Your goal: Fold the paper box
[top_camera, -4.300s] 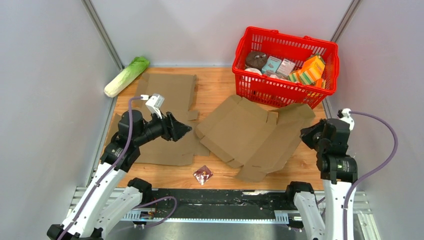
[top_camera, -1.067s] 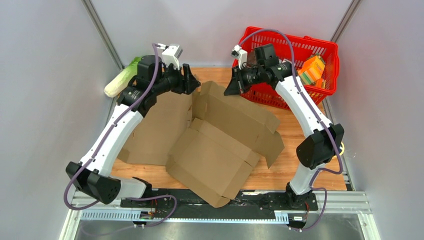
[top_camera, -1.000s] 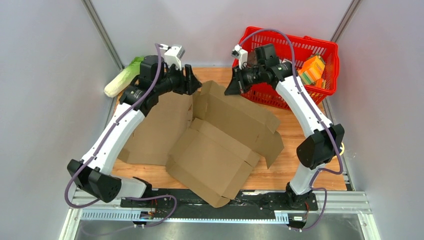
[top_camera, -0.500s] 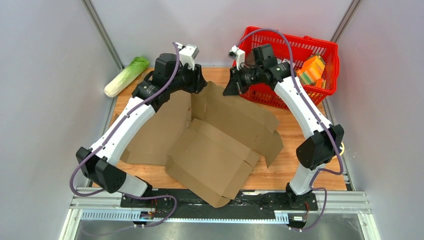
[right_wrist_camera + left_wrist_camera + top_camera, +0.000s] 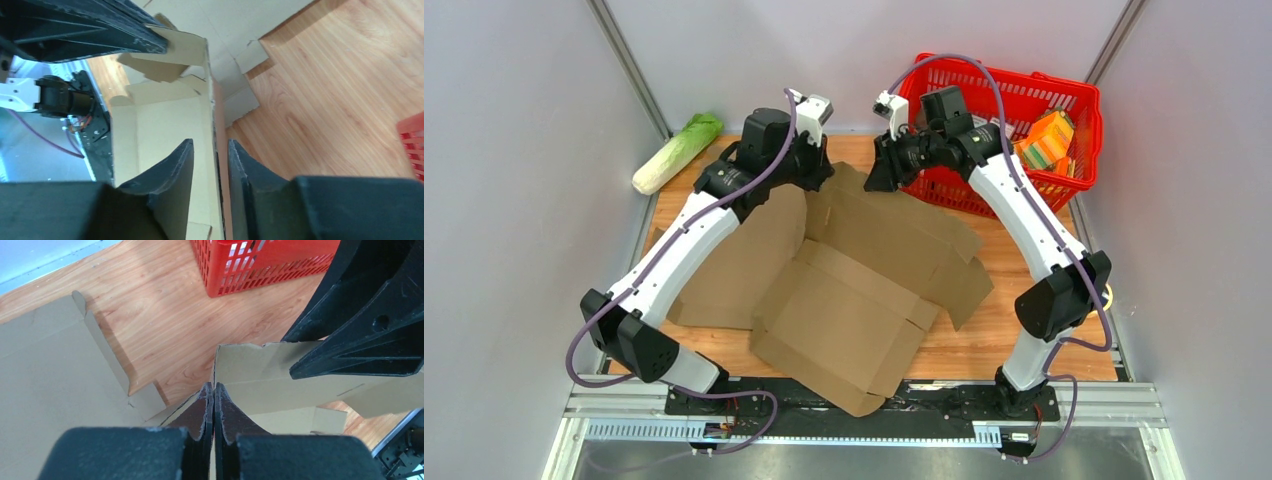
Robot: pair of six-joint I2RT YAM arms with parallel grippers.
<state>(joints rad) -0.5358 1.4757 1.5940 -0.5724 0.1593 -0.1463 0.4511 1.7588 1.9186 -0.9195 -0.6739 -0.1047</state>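
The wooden table (image 5: 1024, 330) carries everything. Spread across its middle is the paper box (image 5: 854, 320), half formed: its near panels lie flat and reach over the near edge, while its far wall (image 5: 894, 215) stands raised between my two arms. A second flat cardboard sheet (image 5: 734, 260) lies to the left, partly under the box. The red basket (image 5: 984, 185) sits at the far right and a cabbage (image 5: 676, 152) at the far left, both apart from the work. My left claw (image 5: 213, 386) is clenched on the left end of the raised wall's top edge, the card pinched thin between its fingers. My right claw (image 5: 210, 142) straddles the same edge further right, its fingers parted either side of the card and not squeezing it. I judge this board to be light and fairly stiff across a panel, yet it gives readily at the scored creases and would crumple or tear at a thin edge. So I would grip close to a crease or corner, deep enough to steer the flap.
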